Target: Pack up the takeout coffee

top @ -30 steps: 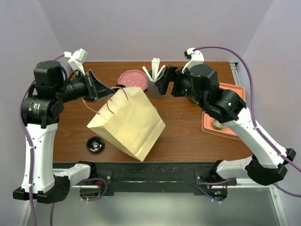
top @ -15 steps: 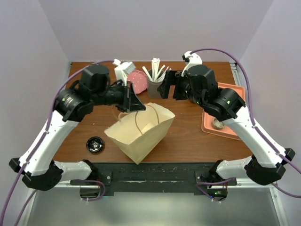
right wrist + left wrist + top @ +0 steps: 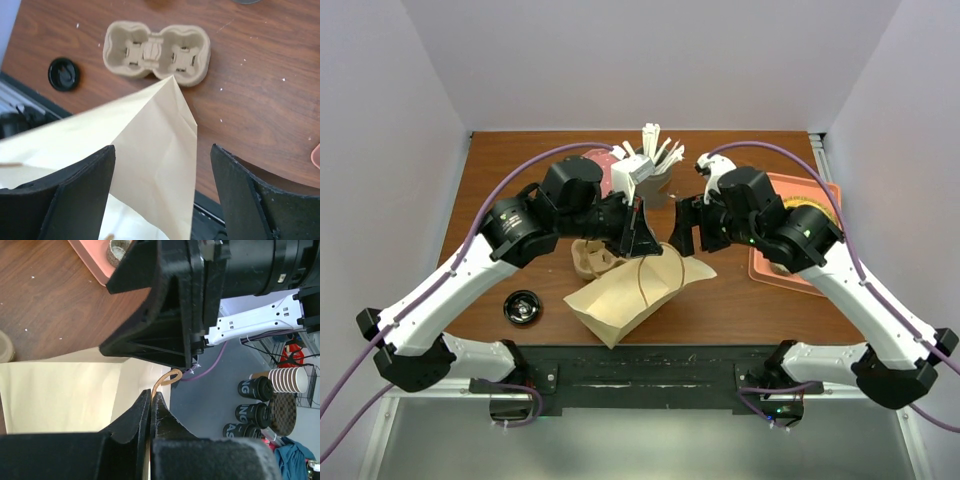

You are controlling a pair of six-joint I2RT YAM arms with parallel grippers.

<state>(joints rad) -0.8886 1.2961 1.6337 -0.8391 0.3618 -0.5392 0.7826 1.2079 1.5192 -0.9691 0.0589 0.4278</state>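
Moved: since half a second ago the left arm has swung in toward the middle and taken the top of the paper bag [image 3: 625, 300] with it. The bag leans lower now, a cup carrier [image 3: 592, 258] has come out from behind it, and the right claw [image 3: 685, 235] has dropped to the bag's mouth.
Table [image 3: 750, 310]: brown wood under both claws.
Paper bag: hangs from the left claw [image 3: 645, 243] and slopes down and toward the arm bases. Its pointed upper corner stands between the right claw's fingers, touching neither.
Tray [image 3: 825, 190]: orange, behind the right claw and largely under that arm.
Cup carrier: pulp, two wells, both empty, lying flat just beyond the bag's corner in front of the right claw.
Stick holder [image 3: 655, 175]: a cup of white sticks just past the left claw's wrist.
Loose lid [image 3: 523, 307]: black and round, well off to the left of the left claw, beside the bag's low end.
Left claw: pinched almost closed. The bag's thin brown handle loop comes out from between its tips [image 3: 151, 392].
Right claw: spread wide [image 3: 161, 150], gripping nothing.
Takeout coffee: I cannot find it on the table; the right arm hides most of the tray. The left wrist view shows three lidded black cups [image 3: 255, 388] with white lettering standing off the table, far past the right claw.
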